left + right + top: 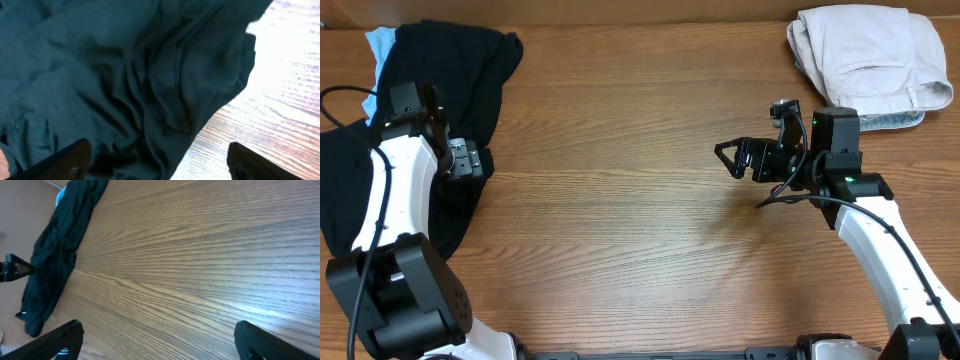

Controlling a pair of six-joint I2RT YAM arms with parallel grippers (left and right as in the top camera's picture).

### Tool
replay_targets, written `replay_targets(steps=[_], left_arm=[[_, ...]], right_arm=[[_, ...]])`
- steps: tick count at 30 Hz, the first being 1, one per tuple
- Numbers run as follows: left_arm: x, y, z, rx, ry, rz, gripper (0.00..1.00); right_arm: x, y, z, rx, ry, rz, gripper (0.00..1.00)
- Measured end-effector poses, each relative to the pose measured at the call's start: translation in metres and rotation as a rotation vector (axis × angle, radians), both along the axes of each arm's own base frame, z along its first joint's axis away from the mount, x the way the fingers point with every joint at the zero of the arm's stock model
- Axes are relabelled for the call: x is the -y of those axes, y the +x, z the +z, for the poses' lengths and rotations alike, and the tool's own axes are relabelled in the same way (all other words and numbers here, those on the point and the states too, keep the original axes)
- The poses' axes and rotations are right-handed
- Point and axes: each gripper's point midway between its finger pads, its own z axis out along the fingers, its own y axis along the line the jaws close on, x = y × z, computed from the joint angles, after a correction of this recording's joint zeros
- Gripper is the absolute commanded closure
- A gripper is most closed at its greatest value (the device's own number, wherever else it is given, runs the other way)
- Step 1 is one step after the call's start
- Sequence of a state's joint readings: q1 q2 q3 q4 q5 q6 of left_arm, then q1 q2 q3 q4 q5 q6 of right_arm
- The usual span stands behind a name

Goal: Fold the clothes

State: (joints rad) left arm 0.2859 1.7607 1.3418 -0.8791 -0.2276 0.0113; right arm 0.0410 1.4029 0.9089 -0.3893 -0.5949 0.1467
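A heap of black clothes (450, 70) lies crumpled at the far left of the table, running down the left edge. My left gripper (470, 160) hovers over its right border, open and empty; in the left wrist view the wrinkled black clothes (125, 75) fill most of the frame between and beyond the jaws (157, 162). My right gripper (732, 157) is open and empty above bare wood right of centre. The right wrist view shows the black clothes (55, 255) far off at upper left, well away from its jaws (160, 340).
A folded beige garment (868, 60) lies at the back right corner. A light blue cloth (380, 45) peeks out behind the black heap at the back left. A cable runs by the right arm.
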Motion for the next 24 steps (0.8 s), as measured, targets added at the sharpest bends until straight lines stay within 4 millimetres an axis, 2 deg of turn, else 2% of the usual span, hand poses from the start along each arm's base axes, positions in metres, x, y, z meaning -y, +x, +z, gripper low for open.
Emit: replay_targets(steps=[3, 10, 12, 15, 19, 20, 21, 24], left_arm=[[0.003, -0.002, -0.009, -0.028, -0.016, -0.005, 0.13], [0.005, -0.016, -0.051, -0.180, -0.051, -0.005, 0.28], [0.005, -0.018, -0.057, -0.199, -0.052, -0.008, 0.41], [0.004, -0.018, -0.057, -0.201, -0.047, -0.006, 0.74], [0.004, -0.019, -0.057, -0.203, -0.045, -0.009, 0.77], [0.004, -0.019, -0.057, -0.202, -0.046, -0.006, 0.82], [0.004, -0.019, -0.057, -0.200, -0.047, 0.003, 0.92], [0.004, -0.019, -0.057, -0.198, -0.049, 0.016, 0.96]], right_arm=[[0.002, -0.002, -0.003, -0.016, -0.010, -0.008, 0.00], [0.009, -0.007, -0.014, -0.065, -0.047, -0.042, 0.00], [0.012, -0.007, -0.017, -0.076, -0.062, -0.054, 0.00], [0.015, -0.006, -0.018, -0.077, -0.077, -0.067, 0.00], [0.016, -0.006, -0.019, -0.078, -0.085, -0.073, 0.00], [0.017, -0.006, -0.019, -0.077, -0.087, -0.075, 0.00], [0.017, -0.006, -0.019, -0.077, -0.088, -0.075, 0.00], [0.017, -0.006, -0.019, -0.078, -0.088, -0.075, 0.00]])
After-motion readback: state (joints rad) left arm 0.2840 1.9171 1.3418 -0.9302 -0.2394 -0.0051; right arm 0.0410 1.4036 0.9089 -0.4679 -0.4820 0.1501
